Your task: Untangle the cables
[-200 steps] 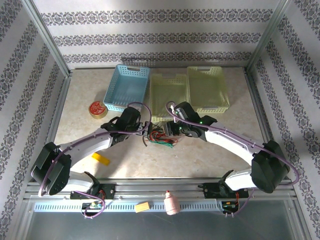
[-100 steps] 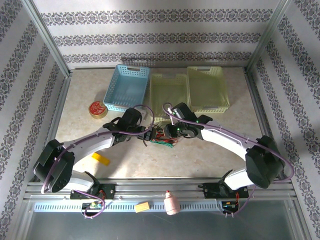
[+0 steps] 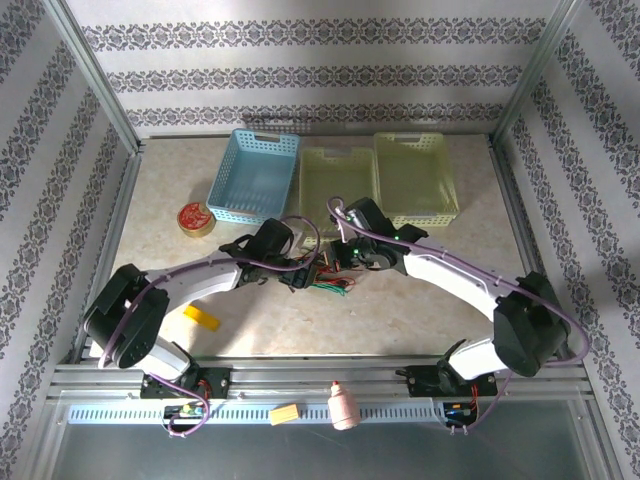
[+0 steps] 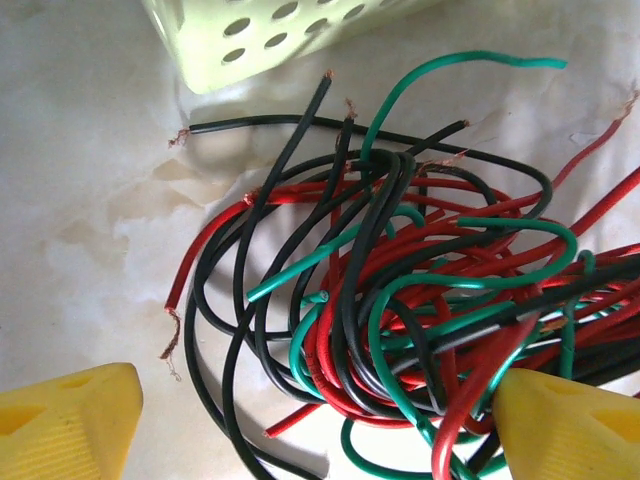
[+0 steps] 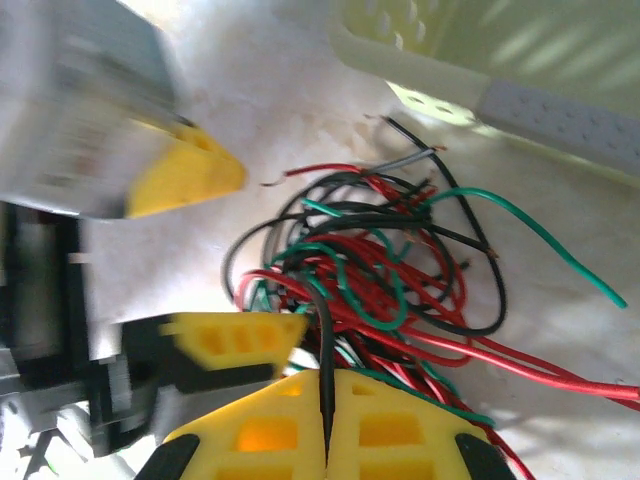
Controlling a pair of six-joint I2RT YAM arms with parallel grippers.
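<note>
The cables (image 3: 326,281) lie in one tangled heap of red, green and black wires on the table, just in front of the pale yellow baskets. In the left wrist view the cables (image 4: 400,300) spread between my left gripper's (image 4: 320,440) yellow fingertips (image 4: 65,420), which stand wide open around the heap's near side. My right gripper (image 5: 327,385) is shut on a black cable (image 5: 325,330) that rises out of the cables (image 5: 400,270). From above, the left gripper (image 3: 302,274) and the right gripper (image 3: 340,264) meet over the heap from either side.
A blue basket (image 3: 255,175) and two pale yellow baskets (image 3: 338,185) (image 3: 415,178) stand at the back; one basket corner (image 4: 260,35) is close behind the tangle. A red tape roll (image 3: 194,217) and a yellow block (image 3: 202,317) lie on the left.
My left arm has swung right and brought its gripper up to the tangle. My right gripper has shifted slightly left and back over the heap.
</note>
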